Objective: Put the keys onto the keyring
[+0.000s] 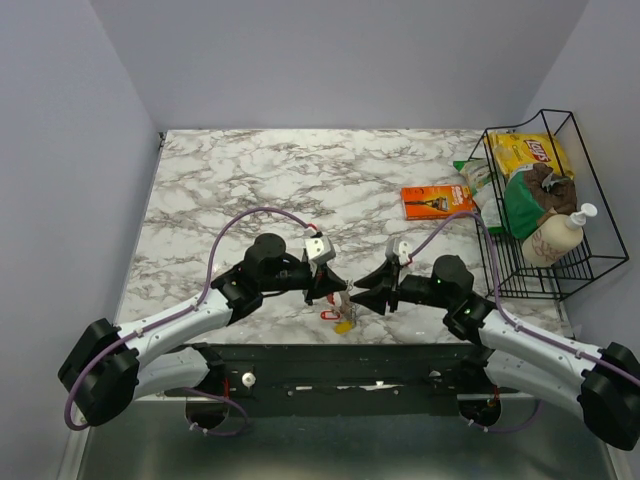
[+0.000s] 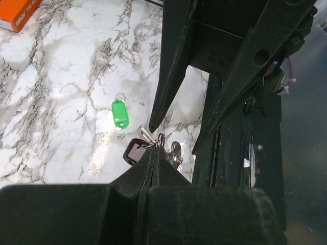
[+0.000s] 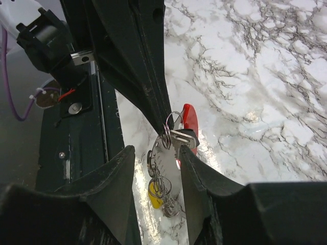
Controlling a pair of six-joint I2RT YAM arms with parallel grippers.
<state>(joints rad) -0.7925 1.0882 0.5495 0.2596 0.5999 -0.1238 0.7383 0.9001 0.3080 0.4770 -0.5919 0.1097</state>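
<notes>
Keyring (image 3: 166,135) hangs pinched in left gripper (image 2: 155,148), between spread fingers of right gripper (image 3: 157,152).

A robot test cell in a lab: plain pale lavender walls (image 1: 330,60) box in a marble-patterned surface (image 1: 250,190) on three sides. The left arm (image 1: 170,330) and right arm (image 1: 530,345) are bolted to a black rail (image 1: 340,365) along the bottom edge. At right, a wire basket (image 1: 545,293) holds a Lay's chip bag (image 1: 528,152) and a pump bottle (image 1: 555,235).
</notes>
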